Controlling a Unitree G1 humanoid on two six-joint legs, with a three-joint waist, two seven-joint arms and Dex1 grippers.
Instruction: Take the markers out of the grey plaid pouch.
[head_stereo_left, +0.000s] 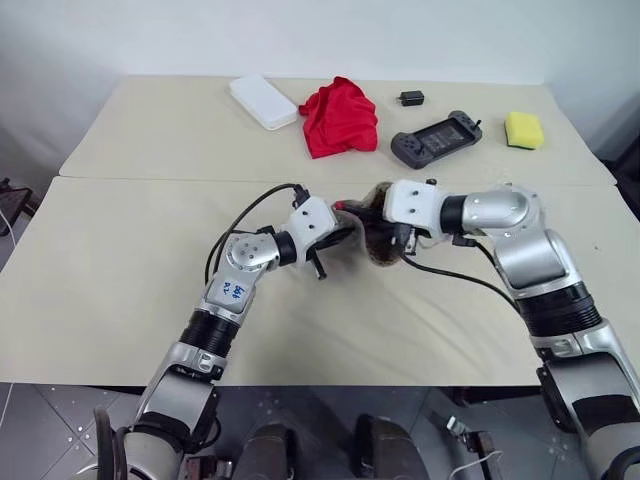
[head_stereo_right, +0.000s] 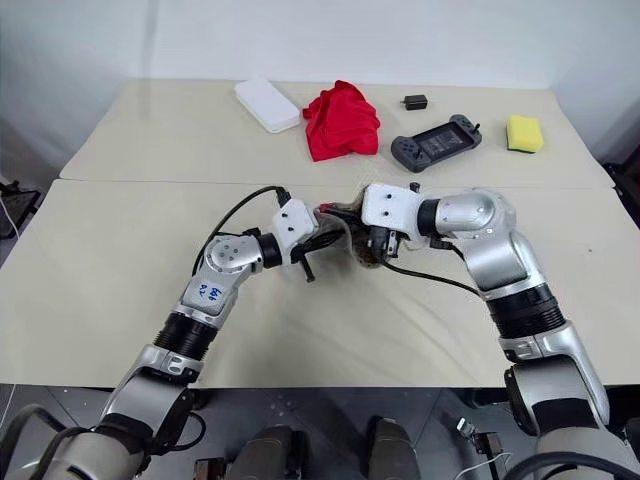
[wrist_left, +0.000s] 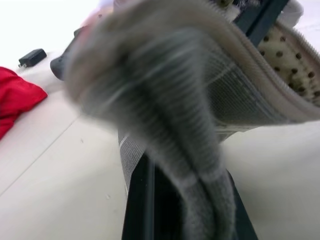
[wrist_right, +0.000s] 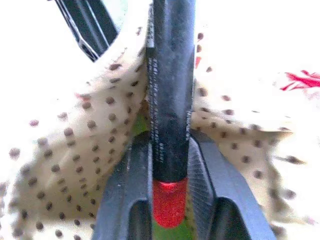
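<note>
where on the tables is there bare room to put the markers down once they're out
The near table is bare to the left of the left gripper and in front of both arms. It is crowded at its middle, where the right gripper holds a marker inside the grey plaid pouch, and along the far table's back from the white box to the yellow sponge.

Bare near table (head_stereo_left: 130, 300) on both sides; red cloth (head_stereo_left: 340, 117), box (head_stereo_left: 262, 101) far back

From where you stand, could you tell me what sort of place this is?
Probably a lab or office room: two plain beige tables pushed together against a bare white wall, with test items laid out, such as a red cloth and a handheld game console.
</note>
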